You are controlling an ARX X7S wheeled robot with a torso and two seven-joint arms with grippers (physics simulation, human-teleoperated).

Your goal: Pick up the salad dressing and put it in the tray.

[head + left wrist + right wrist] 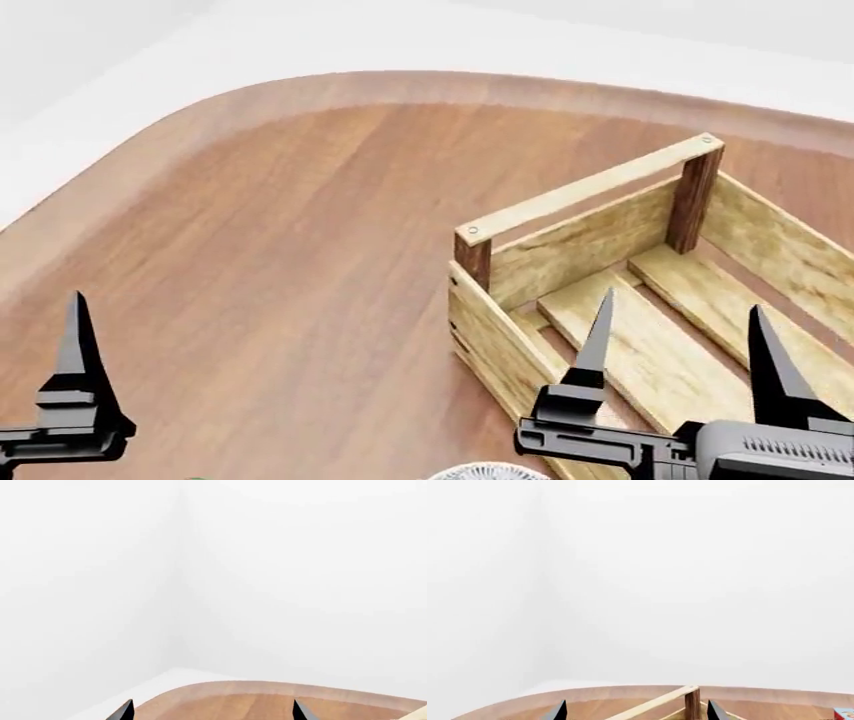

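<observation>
Bright, even, diffuse light fills all three renders, with no glare and only faint soft shading along the tabletop's (267, 230) curved far edge. Everything is sharp and undistorted, though the white walls in both wrist views wash out almost featureless.

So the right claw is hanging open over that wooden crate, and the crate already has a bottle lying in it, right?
Not quite. The right gripper does hang open over the crate, but the head view shows only bare slats in the visible part of it, no bottle.
</observation>
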